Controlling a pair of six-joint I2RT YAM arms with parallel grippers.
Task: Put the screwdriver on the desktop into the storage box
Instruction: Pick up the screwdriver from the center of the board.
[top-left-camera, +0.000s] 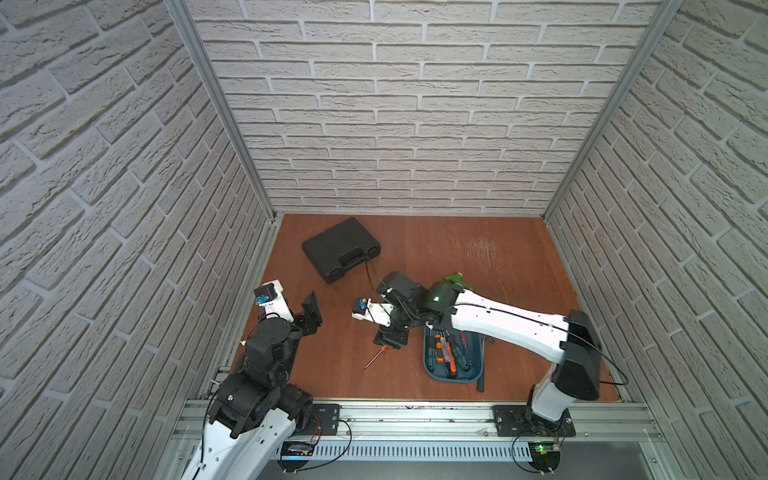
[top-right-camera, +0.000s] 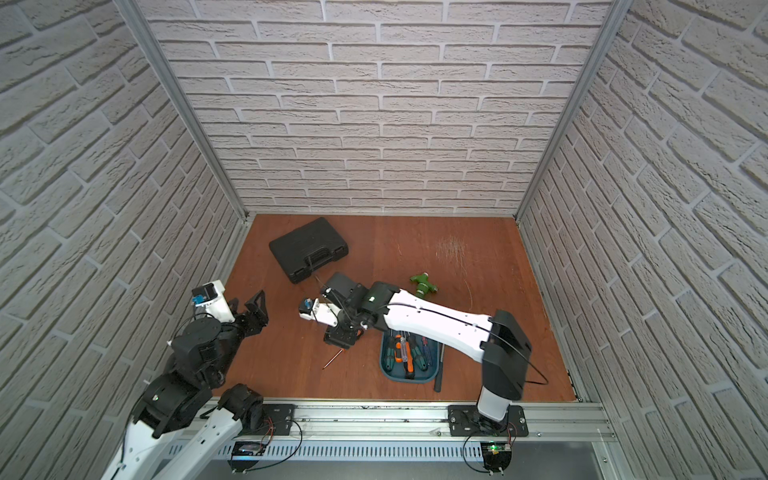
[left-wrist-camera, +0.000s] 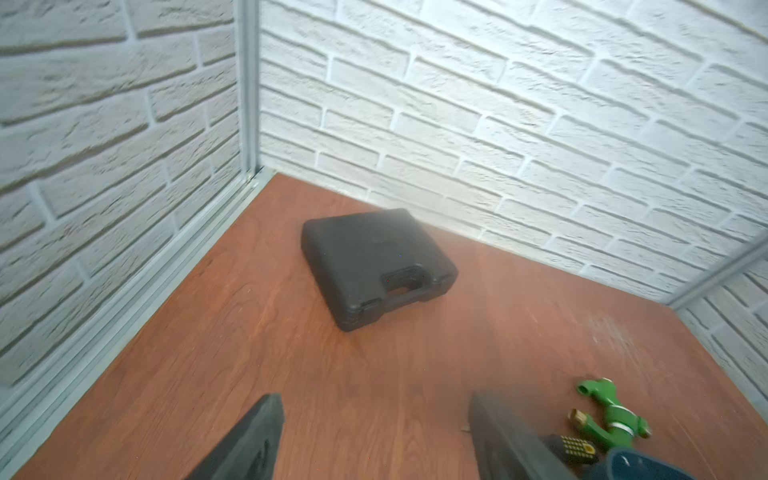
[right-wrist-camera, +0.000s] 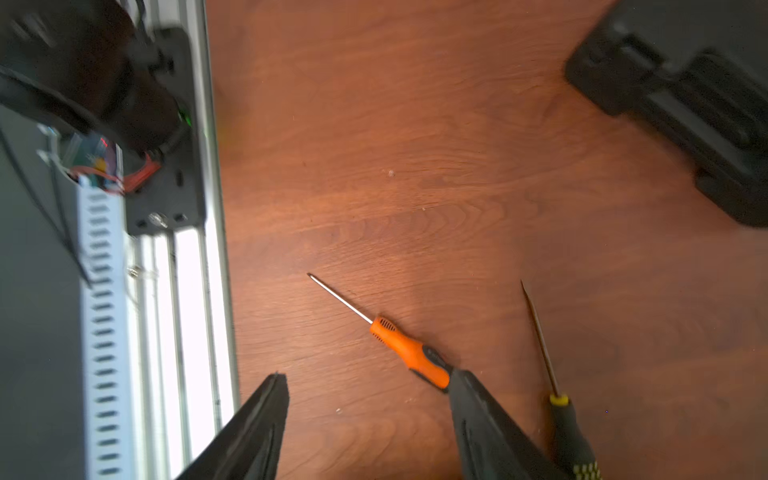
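Step in hand, by my judgement: picking up the slim orange-handled screwdriver (right-wrist-camera: 409, 353), which lies on the reddish-brown wooden desktop (top-left-camera: 457, 257) near the shallow teal plastic storage box (top-left-camera: 430, 365), on its side facing my left arm. My right pincer (right-wrist-camera: 368, 376) hangs spread above it, holding nothing. The handle sits by one finger, so I should centre, straddle the handle rather than the shaft, then descend. My left pincer (left-wrist-camera: 376, 399) is spread and empty. Count, right wrist view: two loose screwdrivers, the other a black-and-yellow-handled screwdriver (right-wrist-camera: 569, 432); no storage box; one black moulded case (top-left-camera: 340, 249).
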